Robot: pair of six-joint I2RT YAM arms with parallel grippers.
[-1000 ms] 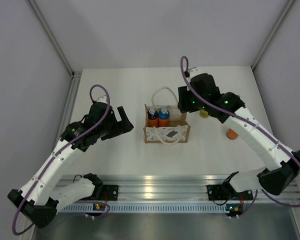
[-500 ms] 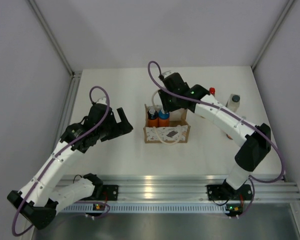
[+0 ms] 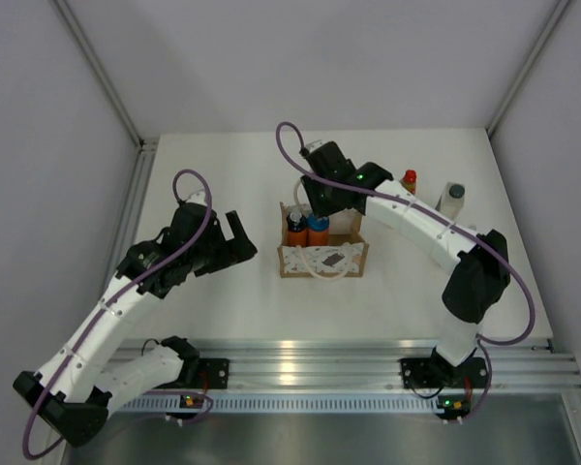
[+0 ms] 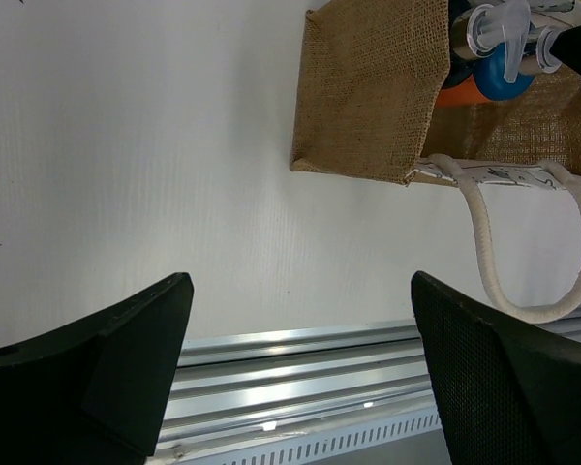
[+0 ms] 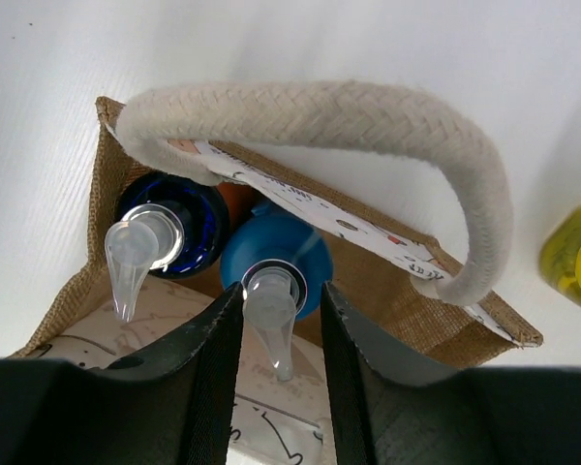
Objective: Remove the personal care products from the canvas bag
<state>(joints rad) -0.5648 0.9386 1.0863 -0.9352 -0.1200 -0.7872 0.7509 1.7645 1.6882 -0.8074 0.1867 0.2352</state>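
The canvas bag point(image 3: 324, 258) stands mid-table, tan with cream rope handles point(image 5: 320, 116). Two orange bottles with blue caps point(image 3: 296, 229) point(image 3: 318, 227) stand upright inside it, each topped by a clear pump. My right gripper point(image 3: 315, 205) hangs over the bag's back edge. In the right wrist view its jaws point(image 5: 281, 291) straddle the pump point(image 5: 271, 300) of the lighter blue-capped bottle point(image 5: 276, 254); the left finger touches it and a gap shows on the right. Left of the bag, my left gripper point(image 3: 235, 235) point(image 4: 298, 286) is open and empty. A yellow bottle point(image 3: 408, 181) and a whitish bottle point(image 3: 451, 197) stand on the table at the right.
The aluminium rail point(image 3: 290, 355) runs along the table's near edge and shows under the left gripper point(image 4: 300, 363). Grey walls enclose the table at left, right and back. The front rope handle point(image 4: 484, 242) droops over the bag's front onto the table.
My right arm has swung left and down from the bag's right end to above the lighter blue-capped bottle, and its jaws have narrowed around a bottle's pump. The left arm has stayed put.
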